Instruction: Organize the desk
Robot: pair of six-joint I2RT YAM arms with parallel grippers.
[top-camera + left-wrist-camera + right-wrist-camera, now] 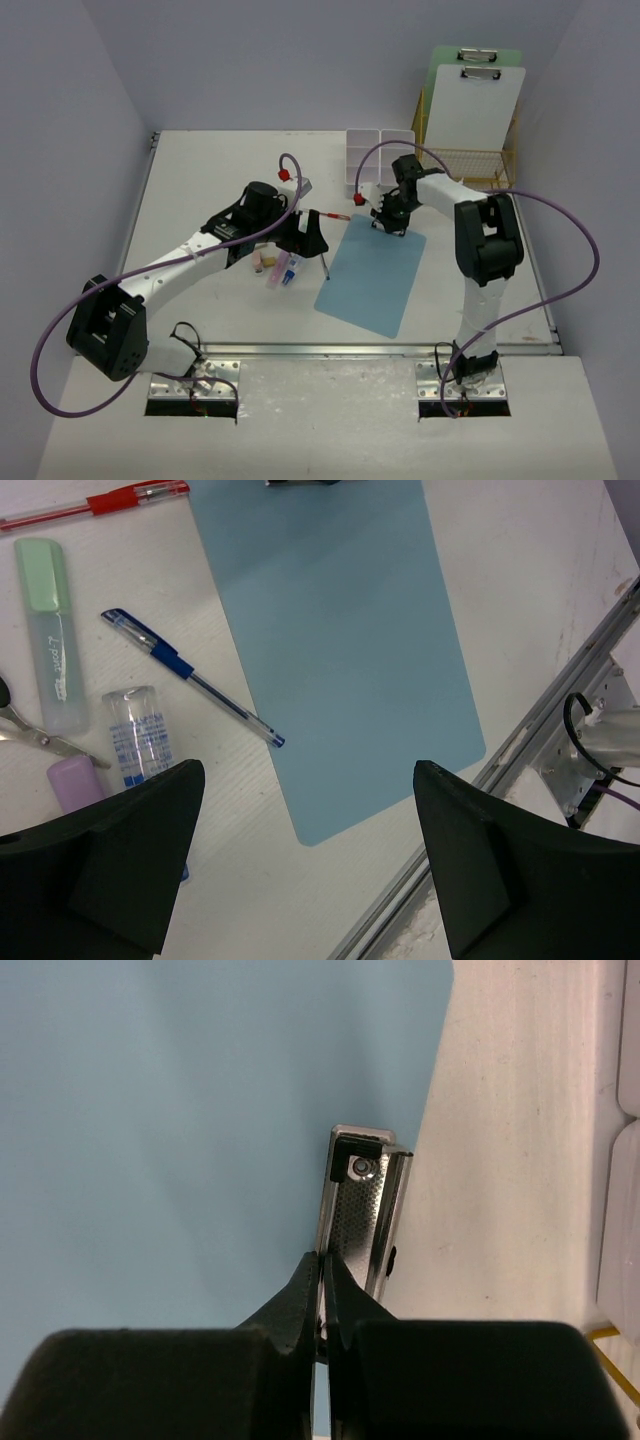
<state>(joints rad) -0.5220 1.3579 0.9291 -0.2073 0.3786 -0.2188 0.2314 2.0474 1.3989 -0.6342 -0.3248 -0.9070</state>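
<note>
Light in here is bright and really even, like soft light coming from overhead. The white desk (pixel 200 180) comes out almost flat, with only faint, soft-edged shadows under the arms. The overhead shot is a bit soft on the small stuff. On the left wrist cam, the left gripper (pixel 308 770) is just dark, featureless shapes along the bottom. The blue clipboard (pixel 340 650) past it is sharp, and the desk goes pale and washed out toward the right edge. On the right wrist cam, the right gripper (pixel 322 1270) is a blurry black mass up close, and the metal clip (pixel 365 1210) catches a little shine.
</note>
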